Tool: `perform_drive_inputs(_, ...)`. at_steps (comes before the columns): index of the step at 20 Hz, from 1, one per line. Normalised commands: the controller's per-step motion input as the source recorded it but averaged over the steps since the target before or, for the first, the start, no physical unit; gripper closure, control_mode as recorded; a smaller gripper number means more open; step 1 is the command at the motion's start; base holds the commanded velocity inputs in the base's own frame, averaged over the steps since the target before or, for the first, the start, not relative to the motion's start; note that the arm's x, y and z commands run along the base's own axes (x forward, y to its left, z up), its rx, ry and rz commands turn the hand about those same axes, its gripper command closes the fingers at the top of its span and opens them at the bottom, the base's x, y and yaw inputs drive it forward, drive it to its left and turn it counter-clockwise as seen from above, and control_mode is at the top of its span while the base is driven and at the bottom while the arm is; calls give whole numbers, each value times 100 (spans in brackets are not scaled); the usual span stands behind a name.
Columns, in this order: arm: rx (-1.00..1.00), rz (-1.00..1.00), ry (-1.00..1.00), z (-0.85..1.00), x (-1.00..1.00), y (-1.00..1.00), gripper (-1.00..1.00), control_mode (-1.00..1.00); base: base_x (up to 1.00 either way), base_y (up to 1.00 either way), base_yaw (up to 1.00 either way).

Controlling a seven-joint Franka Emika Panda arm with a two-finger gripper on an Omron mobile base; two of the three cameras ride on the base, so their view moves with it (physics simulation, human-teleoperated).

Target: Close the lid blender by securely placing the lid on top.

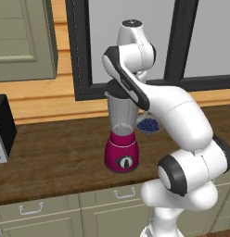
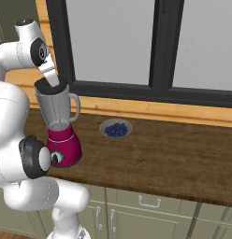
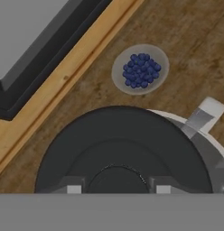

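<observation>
In the left base view, a black appliance [image 1: 4, 121] stands at the left edge of the frame on the wooden counter [image 1: 56, 152]. Near the centre of this frame is the blender [image 1: 121, 139], with its magenta base low and its clear jar above. The lid [image 1: 112, 88] sits at the jar's rim, mostly hidden by the white arm. To the right of the jar, half behind the arm, is a bowl of blueberries [image 1: 149, 125].

In the right base view, the blender stands at the left of the frame, and the lid is at the top of the jar, slightly tilted and off to one side. The claw [image 2: 52, 80] comes down onto the lid. The bowl lies near the centre of the frame, apart from the blender.

In the hand view, the lid covers the lower middle of the frame and the two fingertips [image 3: 74, 188] stand on either side of its raised centre. The claw holds the lid by this centre. The jar's rim shows at the lower right.
</observation>
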Motion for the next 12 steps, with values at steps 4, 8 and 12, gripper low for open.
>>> perform_drive_inputs(4,0,0,0,-4,-2,-16,100,-100,0,0,0)
perform_drive_inputs(8,0,-1,4,0,-5,-26,100,-100,0,0,0)
perform_drive_inputs(12,0,-4,9,2,-13,-21,100,-100,0,0,0)
